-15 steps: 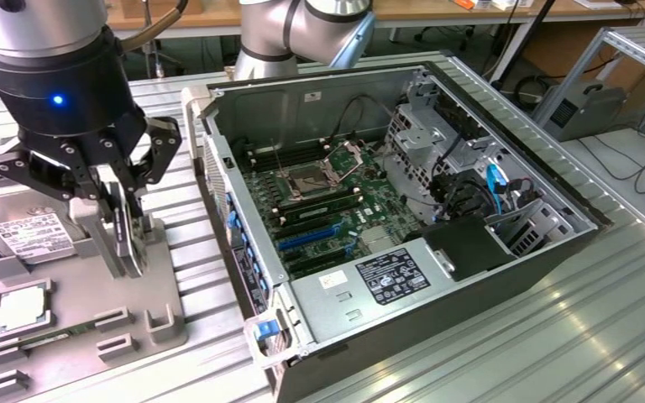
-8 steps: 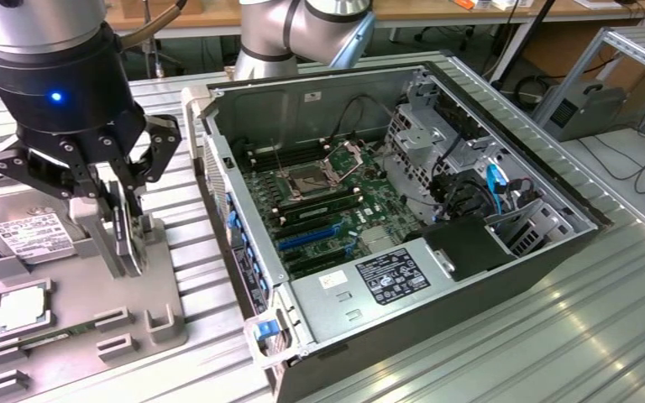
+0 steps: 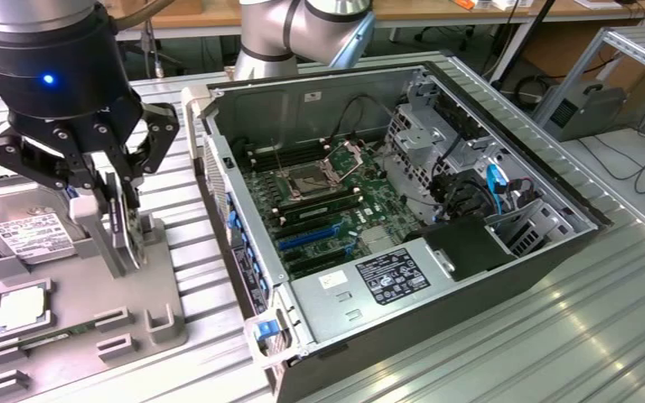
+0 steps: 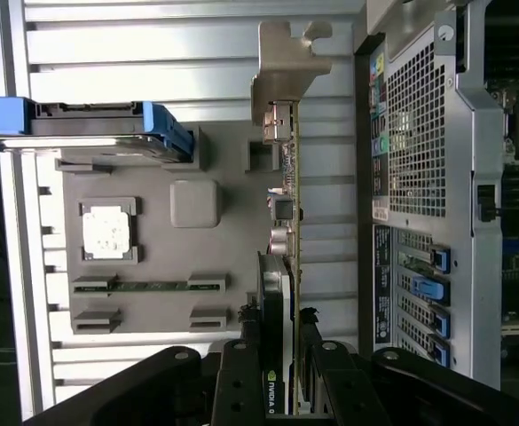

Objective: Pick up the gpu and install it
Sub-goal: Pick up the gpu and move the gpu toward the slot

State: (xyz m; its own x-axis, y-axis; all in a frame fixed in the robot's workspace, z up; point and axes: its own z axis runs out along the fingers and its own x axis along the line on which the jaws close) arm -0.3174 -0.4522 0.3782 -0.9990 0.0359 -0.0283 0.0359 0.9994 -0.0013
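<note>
1. Grasp: done. Holds the gpu (image 4: 289,213) on edge, clamped between the fingers (image 4: 239,383), with the silver bracket (image 4: 287,62) at the end away from them.
2. Lift: looks begun, as a judgement. Carries the gpu over the right side of the grey tray (image 3: 76,290), which lies on the bench (image 3: 591,336) at the exterior view's left. Cannot tell whether the card's lower edge is clear of the tray's holders.
3. Other parts: left in place on the tray. Shows the hard drive (image 3: 26,231) at the far end, the cpu (image 4: 108,232) in its pocket and the memory stick (image 4: 148,286) nearer, all apart from the fingers.
4. Transfer: not yet done. Has the gpu outside the open case (image 3: 300,109), just left of its rear wall and not over the motherboard (image 3: 334,201).
5. Install: not yet done. Shows the blue slots (image 3: 306,239) on the motherboard bare, with no card seated in them.
6. Progress, judged from the above: pick-up about complete. Leaves the move into the case and the seating in a slot undone, so roughly the first part of the task is behind.
</note>
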